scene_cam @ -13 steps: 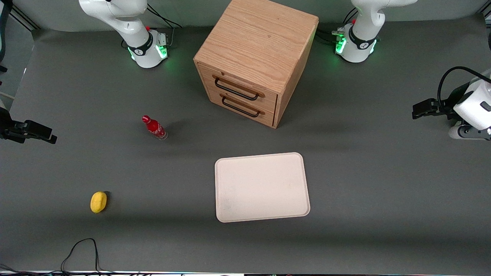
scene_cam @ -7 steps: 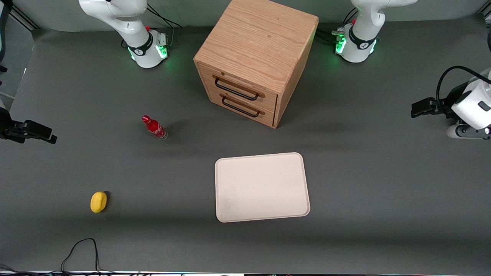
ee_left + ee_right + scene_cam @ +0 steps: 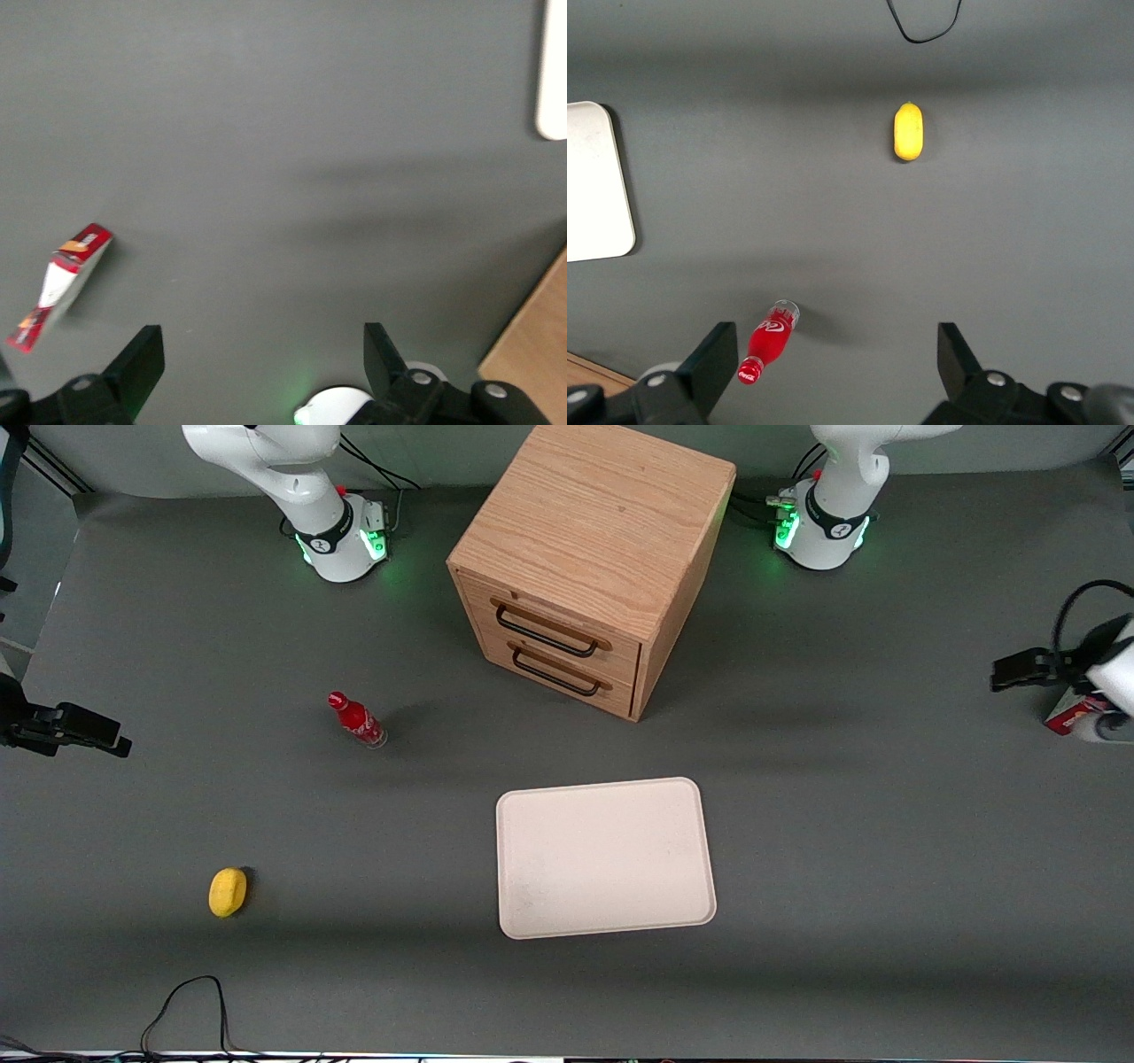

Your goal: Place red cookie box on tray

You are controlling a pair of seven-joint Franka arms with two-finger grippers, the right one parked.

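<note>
Box (image 3: 60,285) lies ungrasped on worktop (image 3: 886,850), tray (image 3: 605,856) bare at its 8 o'clock; gripper (image 3: 263,359) hovers near box, jaws apart; everything left.

Robot lab — bench-mounted arm bases (image 3: 341,540), grey mat (image 3: 266,797).

A dark grey mat (image 3: 842,850) covered the table, evenly lit from above, with soft shadow bands running across it. A light oak drawer cabinet (image 3: 592,558) stood on it, turned at an angle, its two drawers shut and fitted with black wire handles (image 3: 549,631). A black cable (image 3: 182,1005) looped over the table's edge nearest the front camera.
</note>
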